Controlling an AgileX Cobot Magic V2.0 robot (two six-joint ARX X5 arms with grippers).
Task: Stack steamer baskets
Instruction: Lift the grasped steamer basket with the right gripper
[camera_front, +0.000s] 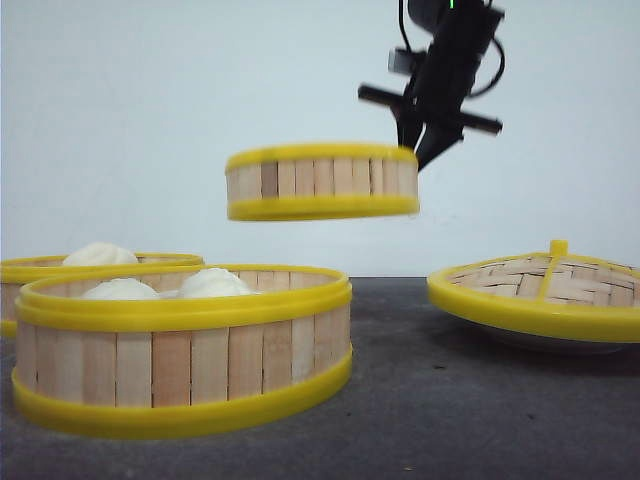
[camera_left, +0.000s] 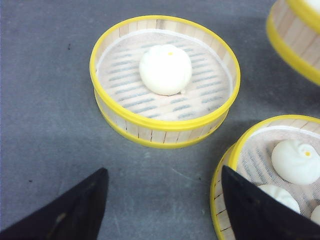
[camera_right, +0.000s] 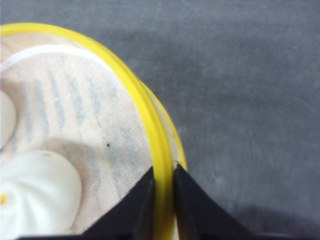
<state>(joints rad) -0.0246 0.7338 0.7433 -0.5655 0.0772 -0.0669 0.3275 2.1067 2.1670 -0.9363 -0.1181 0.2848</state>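
One steamer basket (camera_front: 322, 180) hangs in the air above the table, level. My right gripper (camera_front: 418, 150) holds it at its right side. In the right wrist view the right gripper (camera_right: 164, 175) is shut on the basket's yellow rim (camera_right: 135, 100), one finger inside and one outside, and buns (camera_right: 35, 195) lie on its cloth liner. A second basket (camera_front: 185, 350) with buns stands at the front left, a third (camera_front: 30, 275) behind it. My left gripper (camera_left: 163, 170) hovers open over bare table between the one-bun basket (camera_left: 165, 80) and the other basket (camera_left: 270, 165).
The domed woven lid (camera_front: 545, 290) with a yellow rim and knob lies on the right of the table. The dark grey table (camera_front: 400, 400) shows between the front basket and the lid. Part of another basket wall (camera_left: 295, 35) shows in the left wrist view.
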